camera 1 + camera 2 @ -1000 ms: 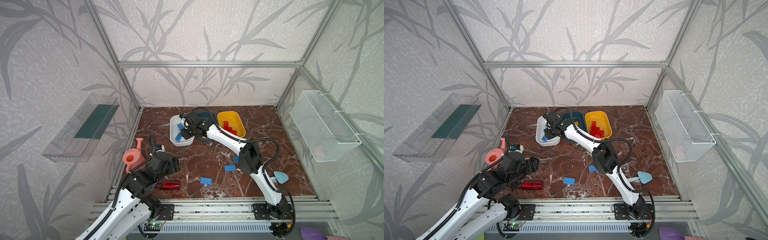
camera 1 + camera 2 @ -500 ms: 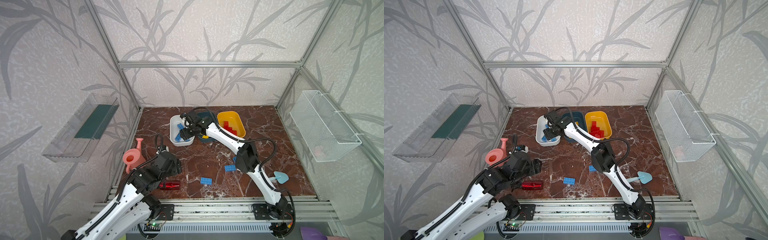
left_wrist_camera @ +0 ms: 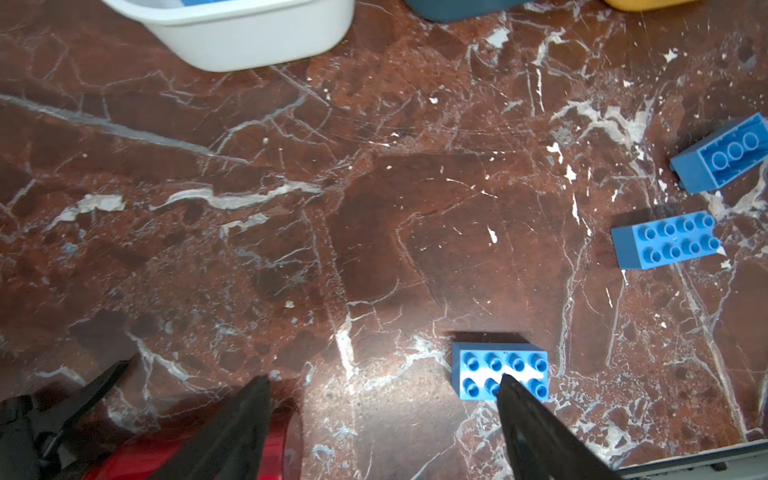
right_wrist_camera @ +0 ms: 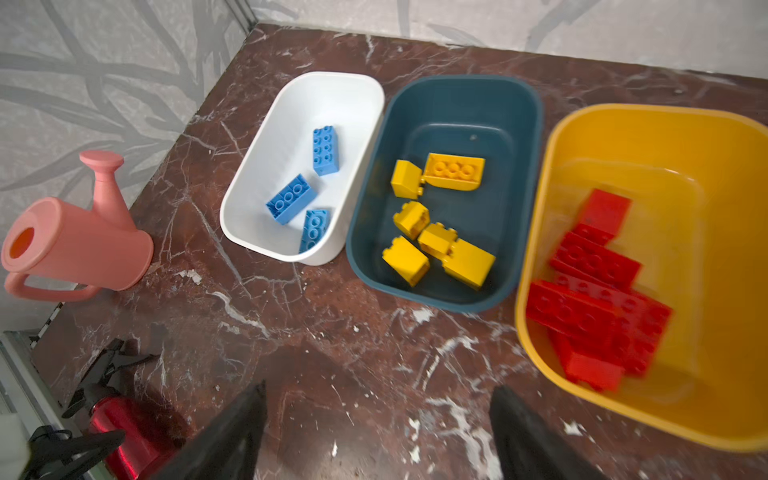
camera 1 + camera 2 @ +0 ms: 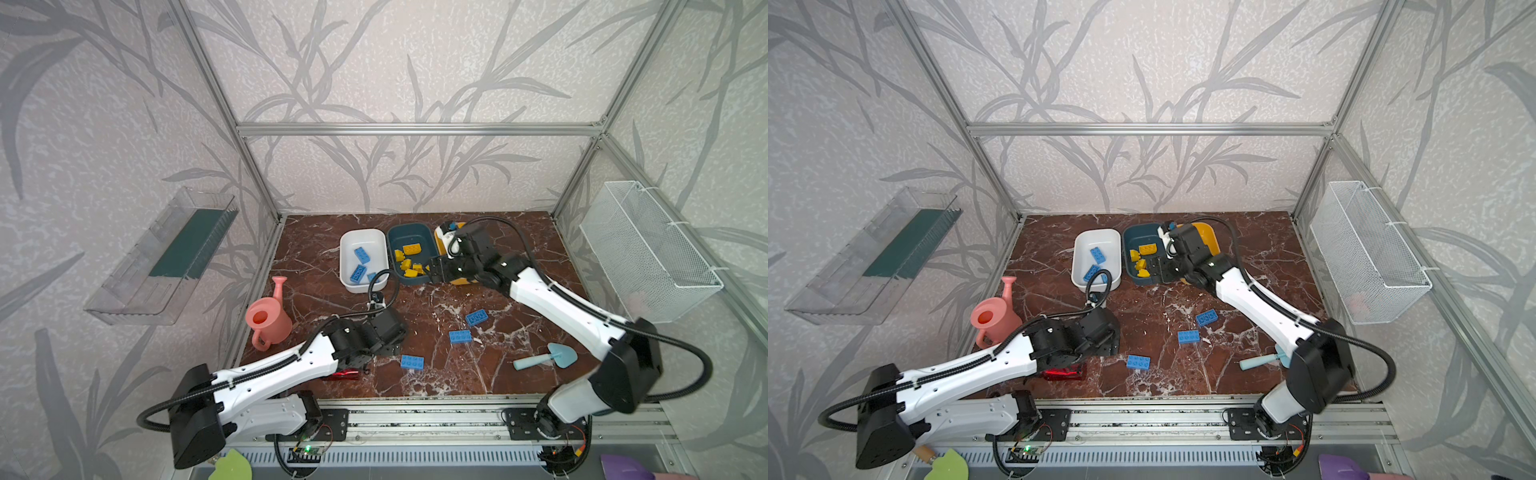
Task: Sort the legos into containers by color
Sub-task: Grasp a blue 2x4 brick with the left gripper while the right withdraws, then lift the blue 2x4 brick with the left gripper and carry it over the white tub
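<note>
The white tub (image 4: 249, 187) holds three blue legos (image 4: 325, 149). Beside it, the teal tub (image 4: 457, 116) holds several yellow legos (image 4: 455, 170), and the yellow tub (image 4: 665, 141) several red ones (image 4: 594, 266). Three more blue legos lie loose on the table (image 5: 476, 317), (image 5: 460, 336), (image 5: 412, 362). My left gripper (image 3: 382, 380) is open and empty low over the table, one fingertip over the nearest blue lego (image 3: 498, 365). My right gripper (image 4: 376, 390) is open and empty above the table, just in front of the teal tub; in both top views its arm hides most of the yellow tub (image 5: 440, 239).
A pink watering can (image 5: 266, 320) stands at the left edge. A red spray bottle (image 5: 343, 375) lies under my left arm. A light blue scoop (image 5: 548, 358) lies at the front right. A wire basket (image 5: 648, 257) and a clear tray (image 5: 166, 257) hang on the side walls.
My right gripper has opened and drawn back from over the white tub to in front of the teal tub. My left arm has moved right, toward the loose blue legos.
</note>
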Controlling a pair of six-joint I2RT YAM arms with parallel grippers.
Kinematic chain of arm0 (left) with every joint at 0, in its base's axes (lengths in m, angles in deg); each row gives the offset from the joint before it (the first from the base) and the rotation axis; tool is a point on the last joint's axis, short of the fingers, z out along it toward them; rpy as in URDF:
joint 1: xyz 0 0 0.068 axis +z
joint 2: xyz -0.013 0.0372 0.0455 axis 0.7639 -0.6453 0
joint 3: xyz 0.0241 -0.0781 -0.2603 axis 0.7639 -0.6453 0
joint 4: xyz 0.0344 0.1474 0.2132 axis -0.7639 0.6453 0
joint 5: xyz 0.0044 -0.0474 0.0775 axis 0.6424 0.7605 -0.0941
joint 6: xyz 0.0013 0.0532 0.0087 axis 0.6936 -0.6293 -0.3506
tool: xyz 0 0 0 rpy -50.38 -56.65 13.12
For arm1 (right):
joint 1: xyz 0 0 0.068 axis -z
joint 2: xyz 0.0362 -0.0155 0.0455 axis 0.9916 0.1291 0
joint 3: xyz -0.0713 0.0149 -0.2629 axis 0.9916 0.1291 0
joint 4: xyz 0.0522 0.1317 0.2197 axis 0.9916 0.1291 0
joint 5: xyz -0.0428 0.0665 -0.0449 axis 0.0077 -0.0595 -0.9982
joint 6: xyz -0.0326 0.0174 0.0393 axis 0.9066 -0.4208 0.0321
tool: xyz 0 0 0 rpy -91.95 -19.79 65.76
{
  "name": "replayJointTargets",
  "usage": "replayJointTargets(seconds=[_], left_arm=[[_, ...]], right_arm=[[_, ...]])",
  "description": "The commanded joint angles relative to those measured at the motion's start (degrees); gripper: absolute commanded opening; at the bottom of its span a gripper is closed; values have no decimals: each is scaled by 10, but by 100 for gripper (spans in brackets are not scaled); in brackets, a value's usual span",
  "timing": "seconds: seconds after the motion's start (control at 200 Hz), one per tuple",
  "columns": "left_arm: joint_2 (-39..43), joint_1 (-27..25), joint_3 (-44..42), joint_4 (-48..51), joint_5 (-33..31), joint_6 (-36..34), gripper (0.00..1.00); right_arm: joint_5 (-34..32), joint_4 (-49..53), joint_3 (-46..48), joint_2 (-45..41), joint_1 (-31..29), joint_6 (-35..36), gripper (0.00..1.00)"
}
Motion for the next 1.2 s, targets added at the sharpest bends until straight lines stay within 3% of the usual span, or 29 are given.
replayJointTargets(seconds=[0.0,0.2,0.425,0.81,1.195], left_arm=[[-50,-20,24,-23,-17,31,86],[-125,-45,56,-47,6,43,87],[-205,-57,89,-47,45,60,87],[-262,-77,101,-17,71,77,86],[-282,-80,84,-41,103,79,77]], right_arm=[[-32,-18,88,-80,10,-23,86],[-65,6,226,-227,28,-52,88],[-85,25,326,-318,28,-76,89],[-71,20,389,-344,29,-87,89],[-64,19,385,-339,29,-79,89]])
